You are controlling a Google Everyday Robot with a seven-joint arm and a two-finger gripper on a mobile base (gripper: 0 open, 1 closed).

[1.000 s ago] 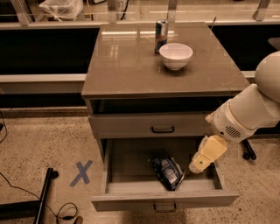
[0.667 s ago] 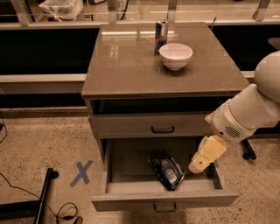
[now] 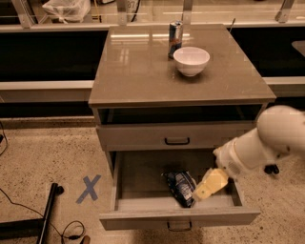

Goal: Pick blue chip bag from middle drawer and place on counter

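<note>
the chip bag (image 3: pixel 179 187) lies front-to-back in the open drawer (image 3: pixel 141 175), just left of the gripper (image 3: pixel 208 186), whose grip state can't be told.

No writing can be read; a blue X (image 3: pixel 89 188) is marked on the floor (image 3: pixel 43 152), left. The gripper (image 3: pixel 202 191) is seen over the open middle drawer (image 3: pixel 143 218).

- Arm (image 3: pixel 271 140): white, cut off by the right edge. It covers the right rear corner of the open middle drawer (image 3: pixel 143 176).
- Tool (image 3: pixel 199 192): yellowish, low in that drawer just right of the blue chip bag (image 3: pixel 178 186). Its tip overlaps the bag's right edge.
- Bag print: too small to read.
- Recess (image 3: pixel 176 114) under the counter (image 3: pixel 138 71): too dark to see into.
- Clear sack (image 3: pixel 66 8), top left: cut by the upper edge.
- Black pole (image 3: pixel 47 214): runs off the bottom.
</note>
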